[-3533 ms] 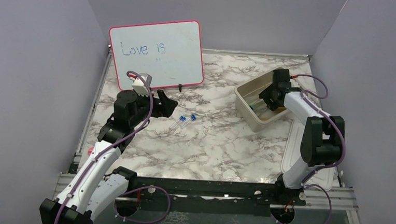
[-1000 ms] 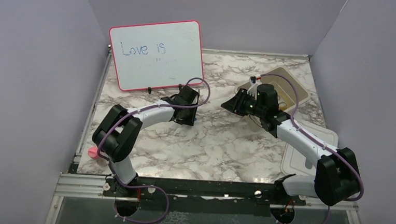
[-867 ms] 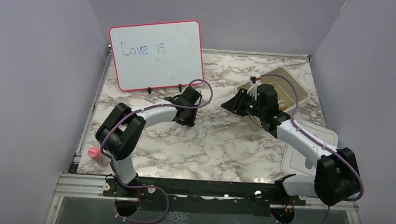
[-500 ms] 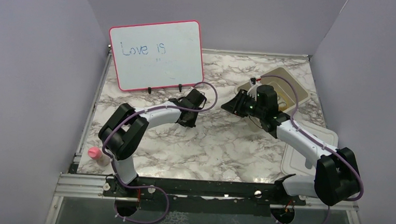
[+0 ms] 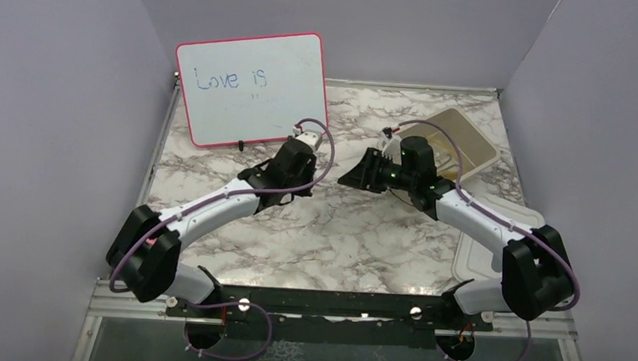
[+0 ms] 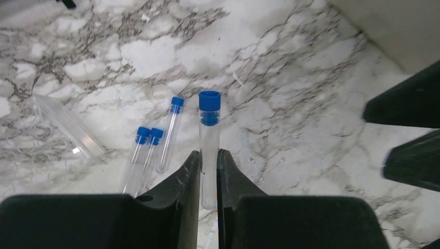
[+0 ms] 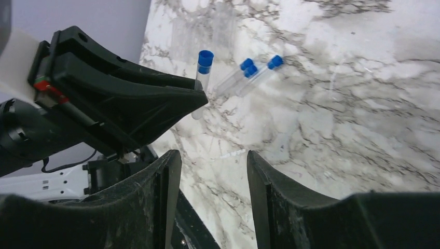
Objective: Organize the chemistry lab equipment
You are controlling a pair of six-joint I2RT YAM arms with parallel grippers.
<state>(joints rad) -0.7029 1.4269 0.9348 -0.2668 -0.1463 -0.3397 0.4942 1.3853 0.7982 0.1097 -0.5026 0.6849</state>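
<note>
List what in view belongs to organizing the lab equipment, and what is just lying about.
Belongs to the job:
- blue-capped tube, gripped in the left end effector
- three loose capped tubes, lying on the marble table
- beige tub

Just lying about:
- pink-framed whiteboard
- tub lid

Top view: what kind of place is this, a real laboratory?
Probably a staged robot test cell, not a real lab: purple walls box in a marble-pattern table, two arms are bolted at its edge, and capped tubes lie loose.
</note>
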